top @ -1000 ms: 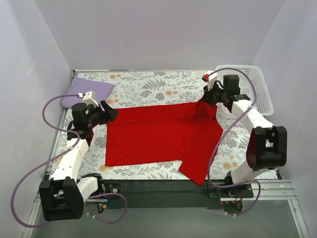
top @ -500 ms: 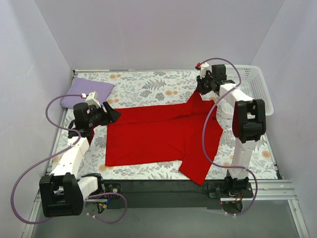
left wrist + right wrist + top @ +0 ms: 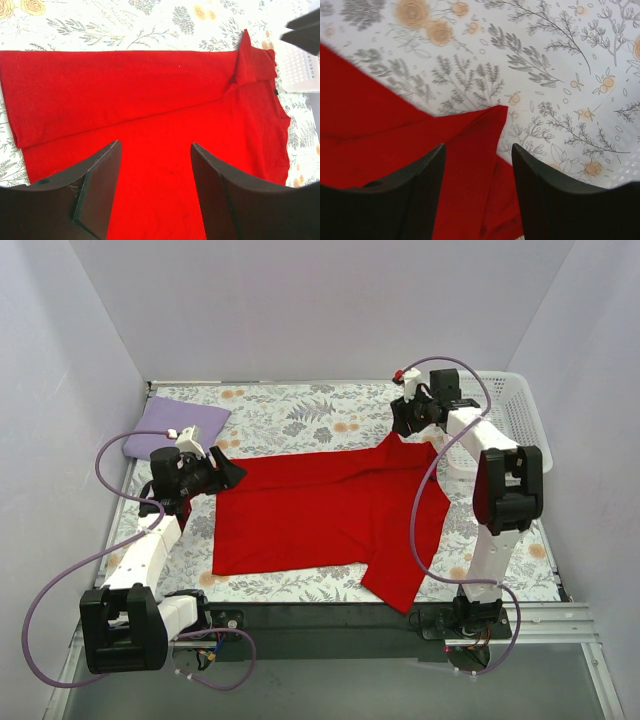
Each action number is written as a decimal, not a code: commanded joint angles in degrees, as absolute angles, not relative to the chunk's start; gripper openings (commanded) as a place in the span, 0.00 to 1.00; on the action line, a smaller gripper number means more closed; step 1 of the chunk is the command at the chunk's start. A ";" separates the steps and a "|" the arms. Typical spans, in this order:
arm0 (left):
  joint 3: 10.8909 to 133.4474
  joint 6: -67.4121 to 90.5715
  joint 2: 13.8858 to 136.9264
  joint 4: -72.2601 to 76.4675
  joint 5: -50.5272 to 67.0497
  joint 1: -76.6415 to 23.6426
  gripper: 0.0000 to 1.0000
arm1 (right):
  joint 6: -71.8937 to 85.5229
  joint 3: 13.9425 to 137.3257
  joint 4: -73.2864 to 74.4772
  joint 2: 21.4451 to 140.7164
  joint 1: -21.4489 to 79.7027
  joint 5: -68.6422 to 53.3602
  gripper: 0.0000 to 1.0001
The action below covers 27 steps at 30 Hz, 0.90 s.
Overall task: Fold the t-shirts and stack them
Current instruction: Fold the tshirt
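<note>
The red t-shirt [image 3: 330,515] lies spread flat on the table, its far edge folded over toward the middle. One sleeve [image 3: 470,150] ends in a point at the far right. My right gripper [image 3: 403,420] hovers over that sleeve tip, open [image 3: 477,145], with cloth under the gap and nothing gripped. My left gripper [image 3: 228,472] is at the shirt's left edge, open [image 3: 156,145] above the red cloth [image 3: 150,110] and holding nothing. The lavender t-shirt [image 3: 175,425] lies folded at the far left corner.
A grey floral-print cloth [image 3: 300,410] covers the table. A white lattice basket [image 3: 510,415] stands at the far right, close behind my right arm. Walls close in the left, back and right sides.
My right gripper carried the sleeve toward the far left, then opened and let it go; the sleeve now rests on the table. The left arm barely moved.
</note>
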State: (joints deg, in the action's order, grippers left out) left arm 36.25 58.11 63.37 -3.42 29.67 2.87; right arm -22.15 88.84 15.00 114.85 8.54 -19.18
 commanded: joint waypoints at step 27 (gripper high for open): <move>36.04 58.01 60.82 -2.99 31.73 1.85 0.56 | -8.44 86.83 22.41 119.00 9.05 -33.04 0.52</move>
State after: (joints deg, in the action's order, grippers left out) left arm 36.21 58.30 62.35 -3.42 30.94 2.11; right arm -10.44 84.23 23.00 118.30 8.86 -31.53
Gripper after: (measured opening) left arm 0.560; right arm 0.525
